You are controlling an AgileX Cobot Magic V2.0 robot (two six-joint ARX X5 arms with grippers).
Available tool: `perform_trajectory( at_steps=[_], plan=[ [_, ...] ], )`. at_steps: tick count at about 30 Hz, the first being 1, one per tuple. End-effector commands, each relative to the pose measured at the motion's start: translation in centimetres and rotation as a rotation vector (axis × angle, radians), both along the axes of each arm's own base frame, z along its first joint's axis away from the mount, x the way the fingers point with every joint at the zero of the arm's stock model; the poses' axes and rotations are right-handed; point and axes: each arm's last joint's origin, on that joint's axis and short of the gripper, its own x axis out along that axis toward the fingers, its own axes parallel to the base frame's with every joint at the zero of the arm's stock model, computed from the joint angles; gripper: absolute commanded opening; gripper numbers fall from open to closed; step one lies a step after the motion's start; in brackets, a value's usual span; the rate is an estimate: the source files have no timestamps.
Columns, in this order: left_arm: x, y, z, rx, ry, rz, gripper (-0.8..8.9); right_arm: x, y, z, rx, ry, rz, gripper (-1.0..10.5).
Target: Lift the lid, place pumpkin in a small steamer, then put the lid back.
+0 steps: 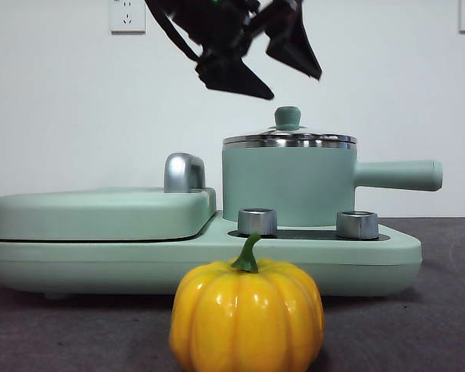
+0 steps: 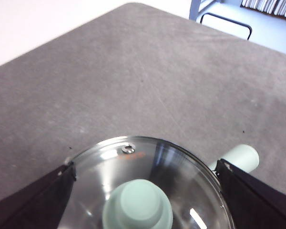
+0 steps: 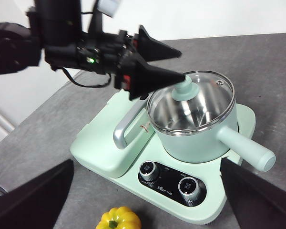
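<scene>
- left gripper [image 1: 265, 63] hangs above the lid [image 1: 289, 139], jaws spread wide; the knob [image 2: 137, 206] sits below them, apart from both
- lid seated on the small steamer [image 1: 288, 184]; steamer on the appliance base [image 1: 201, 260], behind two silver knobs
- pumpkin [image 1: 246, 317] on the table [image 1: 418, 325] in front of the base, well apart from either gripper
- right gripper [image 3: 143, 200] high above the pumpkin side; jaws look spread, tips out of frame

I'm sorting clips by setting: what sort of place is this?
Probably a lab or office test table, not a kitchen: bare grey tabletop, plain white wall with sockets, and a toy pumpkin beside the steamer.
</scene>
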Motion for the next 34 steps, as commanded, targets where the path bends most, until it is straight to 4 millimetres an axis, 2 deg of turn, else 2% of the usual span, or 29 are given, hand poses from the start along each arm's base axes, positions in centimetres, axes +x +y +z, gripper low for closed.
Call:
perform_trajectory(
  at_steps=[1, 5, 13, 17, 23, 30, 34],
  plan=[
    [0.3, -1.0, -0.3, 0.005, -0.026, -0.015, 4.65, -0.1, 0.0, 0.5, -0.003, -0.024, 0.009, 4.9],
    [0.7, -1.3, -1.2, 0.037, -0.018, 0.011, 4.65, -0.1, 0.0, 0.5, -0.003, -0.024, 0.008, 4.9],
    [0.8, -1.4, -1.8, 0.051, -0.004, 0.015, 4.62, -0.1, 0.0, 0.5, -0.003, -0.024, 0.008, 4.9],
    [0.6, -1.8, -2.2, 0.064, 0.012, 0.006, 3.98, -0.1, 0.0, 0.5, -0.003, -0.024, 0.008, 4.9],
    [0.5, -2.2, -2.8, 0.083, 0.026, -0.001, 3.9, -0.1, 0.0, 0.5, -0.003, -0.026, 0.008, 4.9],
    [0.5, -2.3, -2.9, 0.105, 0.013, 0.043, 1.84, -0.1, 0.0, 0.5, -0.001, -0.024, 0.007, 4.9],
    [0.5, -2.2, -2.9, 0.107, 0.009, 0.052, 1.0, -0.1, 0.0, 0.5, -0.001, -0.024, 0.007, 4.9]
  ],
)
